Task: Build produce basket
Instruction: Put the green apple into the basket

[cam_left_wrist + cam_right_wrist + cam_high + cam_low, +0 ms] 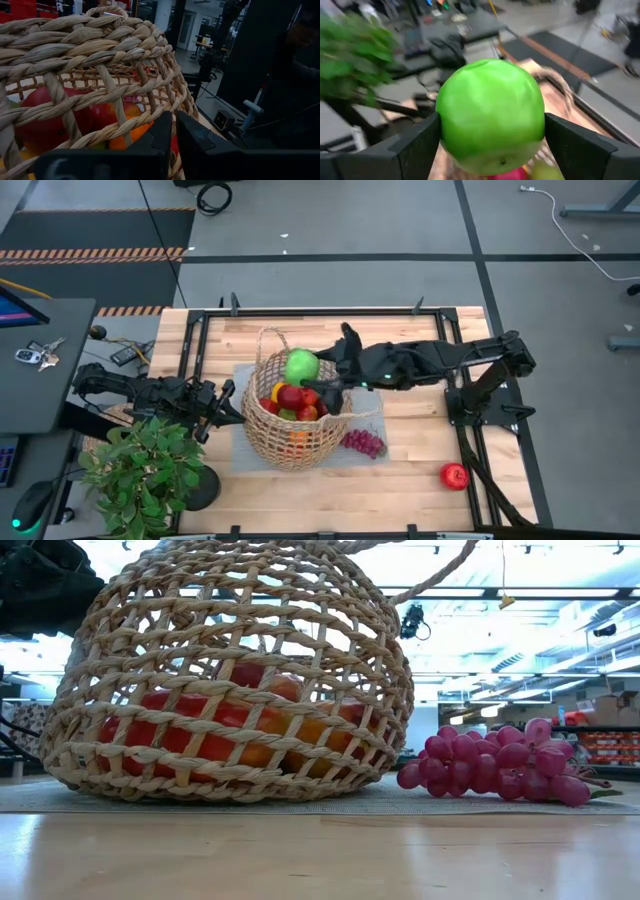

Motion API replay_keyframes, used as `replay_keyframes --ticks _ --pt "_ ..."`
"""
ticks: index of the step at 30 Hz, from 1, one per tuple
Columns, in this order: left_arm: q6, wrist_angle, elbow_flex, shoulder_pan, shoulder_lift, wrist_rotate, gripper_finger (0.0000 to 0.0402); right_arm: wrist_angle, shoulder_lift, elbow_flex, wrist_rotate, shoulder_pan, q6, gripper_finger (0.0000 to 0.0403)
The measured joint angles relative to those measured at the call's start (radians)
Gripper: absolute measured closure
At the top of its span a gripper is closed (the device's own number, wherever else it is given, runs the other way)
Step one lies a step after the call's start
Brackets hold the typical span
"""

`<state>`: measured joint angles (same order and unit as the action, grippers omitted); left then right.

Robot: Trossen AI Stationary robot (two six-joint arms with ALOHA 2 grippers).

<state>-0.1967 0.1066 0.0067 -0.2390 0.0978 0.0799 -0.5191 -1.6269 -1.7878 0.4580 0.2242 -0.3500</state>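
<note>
Green apple [491,115] clamped between right fingers [417,145], above basket [290,435].

Basket [290,425] sits mid-table [420,470] on a mat [360,452], fruit [293,402] inside. Grapes [363,443] lie on the mat just right of it. One apple [455,475] near the front right corner. Potted plant [145,470] at the front left corner.

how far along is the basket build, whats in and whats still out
Well along. Done: the basket already holds several red, orange and green fruits. In hand: the right gripper has its jaws shut on a green apple above the basket, while the left gripper is at the basket's side. Left: the purple grapes beside the basket and a red apple near the table's right edge.
</note>
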Motion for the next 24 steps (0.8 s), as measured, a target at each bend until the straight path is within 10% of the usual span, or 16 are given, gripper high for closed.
replay_keyframes --ticks 24 --pt "-0.001 0.0 0.0 0.0 0.013 0.0 0.0372 -0.301 -0.326 0.0 -0.4 -0.217 0.075 0.0056"
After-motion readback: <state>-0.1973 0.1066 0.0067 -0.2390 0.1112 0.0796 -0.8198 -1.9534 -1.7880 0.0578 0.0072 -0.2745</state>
